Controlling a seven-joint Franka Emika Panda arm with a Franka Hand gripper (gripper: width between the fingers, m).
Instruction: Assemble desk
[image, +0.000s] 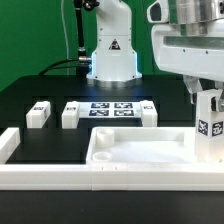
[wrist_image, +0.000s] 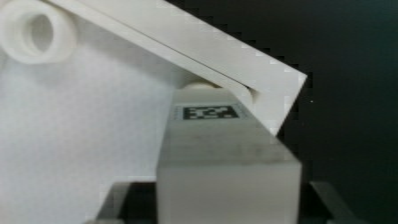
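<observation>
Gripper (image: 207, 106) clamped on one leg (image: 209, 135), held upright in tabletop (image: 140, 134) corner at the exterior view's right, likely staged for corner mounting.

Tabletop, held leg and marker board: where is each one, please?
tabletop (image: 140, 152): exterior view, bare inner floor.
held leg (image: 209, 130): exterior view, tagged side face.
marker board (image: 112, 108): exterior view, centre among tags.

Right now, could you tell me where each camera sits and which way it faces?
Exterior view: off the arm, low before the border wall, facing the arm's base across the table; gripper shows, holding a leg.
Wrist view: on the wrist, looking past the fingers at that leg and the tabletop.
Both show leg and tabletop.
</observation>
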